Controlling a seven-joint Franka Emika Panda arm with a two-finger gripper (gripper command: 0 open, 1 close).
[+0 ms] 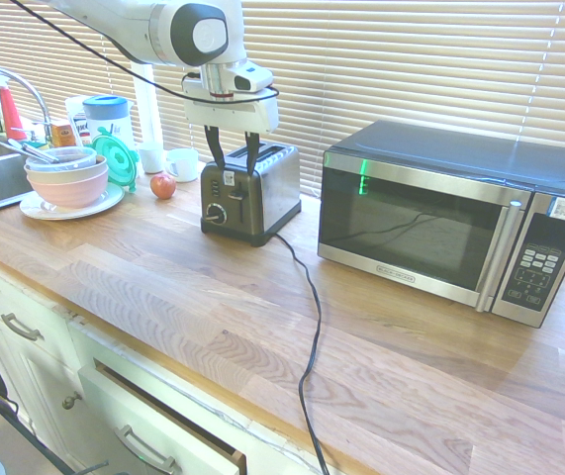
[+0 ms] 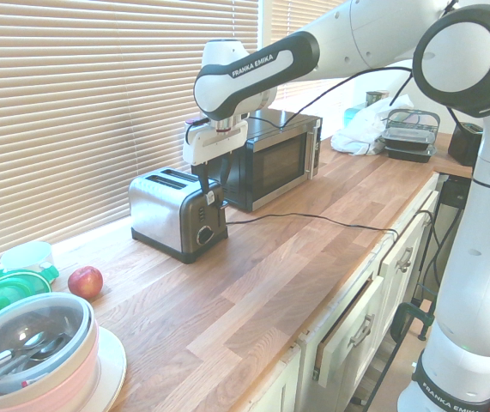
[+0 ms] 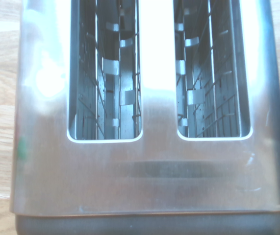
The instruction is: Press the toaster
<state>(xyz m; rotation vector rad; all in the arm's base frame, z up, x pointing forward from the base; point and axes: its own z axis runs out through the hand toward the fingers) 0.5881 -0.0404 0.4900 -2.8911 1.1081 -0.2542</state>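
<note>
The long wooden desk (image 1: 391,346) runs under a window with blinds. A big steel-and-black microwave (image 1: 450,223) sits on it. Beside the microwave, a little apart, stands the small shiny toaster (image 1: 250,193), with its black end and round dial facing the front edge. Its black cord (image 1: 312,327) trails across the wood and over the edge. The white arm's claw (image 1: 234,158) points straight down over the toaster's black end. Its two dark fingers (image 1: 253,150) stand wide apart and hold nothing; they may be touching the toaster, but that is hard to see. From above, both toaster slots look empty. A small red apple (image 1: 163,185) lies near the toaster.
</note>
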